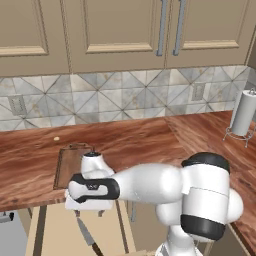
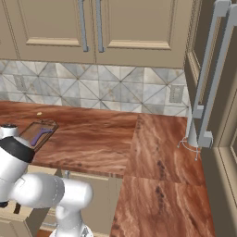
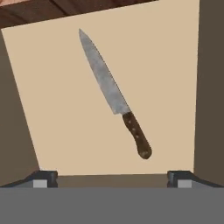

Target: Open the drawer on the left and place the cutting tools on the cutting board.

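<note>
The drawer (image 1: 55,232) is seen pulled out at the lower left of the left base view, so that first step can be counted as done. Inside it, on the plain beige floor, the knife (image 3: 114,94) is laid flat on a slant. Its grey blade is pointed toward the back of the drawer and its dark handle is turned toward the front. Nothing else is seen lying beside it.

A little further right and up, the cutting board (image 1: 67,167) is found on the wooden counter, just behind the open drawer. In the right base view a small purple thing is seen lying on the board, and it is judged to be the peeler (image 2: 41,134). So one cutting tool looks to be placed already, and the knife is left to be moved.

The gripper (image 3: 112,178) is held above the drawer and is pointed down at the knife. Its two finger tips (image 3: 43,178) are spread as wide as they go, one at each bottom corner of the hand view. Nothing is held between them, and the knife is not touched yet. It is judged that the gripper must be brought down and closed around the knife next.
</note>
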